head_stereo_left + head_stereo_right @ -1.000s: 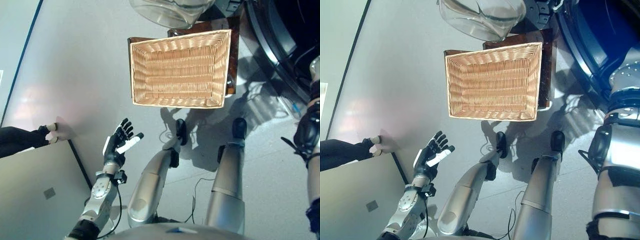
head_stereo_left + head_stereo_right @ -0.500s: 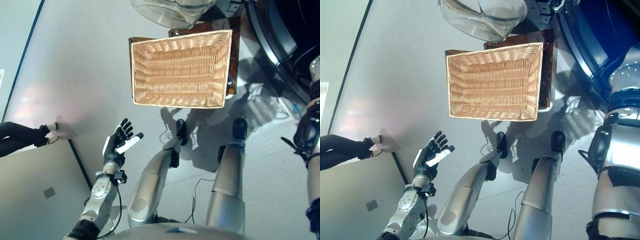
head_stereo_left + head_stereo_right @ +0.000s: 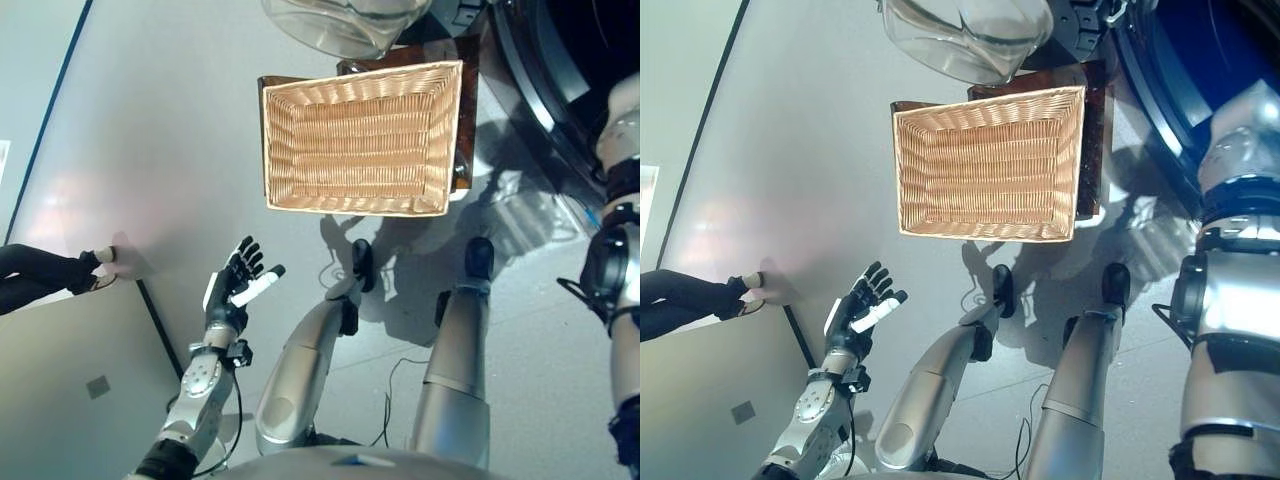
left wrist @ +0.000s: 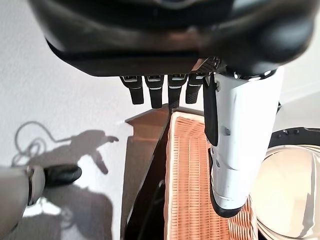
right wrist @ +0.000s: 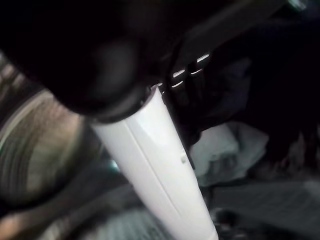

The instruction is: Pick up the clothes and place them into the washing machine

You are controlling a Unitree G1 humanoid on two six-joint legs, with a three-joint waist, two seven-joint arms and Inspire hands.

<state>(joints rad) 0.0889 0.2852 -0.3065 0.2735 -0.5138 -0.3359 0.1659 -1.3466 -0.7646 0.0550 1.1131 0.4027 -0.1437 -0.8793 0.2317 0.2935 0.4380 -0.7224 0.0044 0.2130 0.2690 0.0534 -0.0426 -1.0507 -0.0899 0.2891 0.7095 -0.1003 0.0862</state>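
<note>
Lowered right arm slightly since earlier | right hand (image 5: 155, 150) fingers indiscernible, pale clothes (image 5: 225, 150) just beyond | left hand (image 3: 235, 290) spread, empty.

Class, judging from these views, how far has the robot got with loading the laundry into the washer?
Done: the wicker basket is empty. In hand: the right hand reaches inside the washing machine drum, near pale clothes lying there. The left hand hangs open, idle. Left: withdrawing that right arm.

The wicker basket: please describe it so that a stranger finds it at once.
On the grey floor ahead of the robot, a dark wooden stand carries the wicker basket. It is rectangular, pale woven, and empty, unlike the clear round door just beyond it.
</note>
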